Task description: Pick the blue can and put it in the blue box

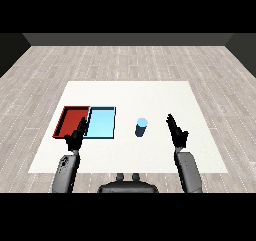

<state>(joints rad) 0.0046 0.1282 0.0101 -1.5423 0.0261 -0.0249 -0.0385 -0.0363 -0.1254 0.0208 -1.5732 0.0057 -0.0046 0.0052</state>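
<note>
A blue can (141, 127) stands upright on the white table (130, 92), right of the light blue tray (102, 123). My right hand (176, 130) hovers to the right of the can, apart from it, its fingers straight and pointing away from me. Over the near edges of the two trays my left hand (77, 135) rests with straight fingers, holding nothing. The light blue tray has nothing in it.
A red tray (70, 120) lies against the left side of the light blue tray. Bare white table stretches behind the trays and the can, and grey wooden floor surrounds the table.
</note>
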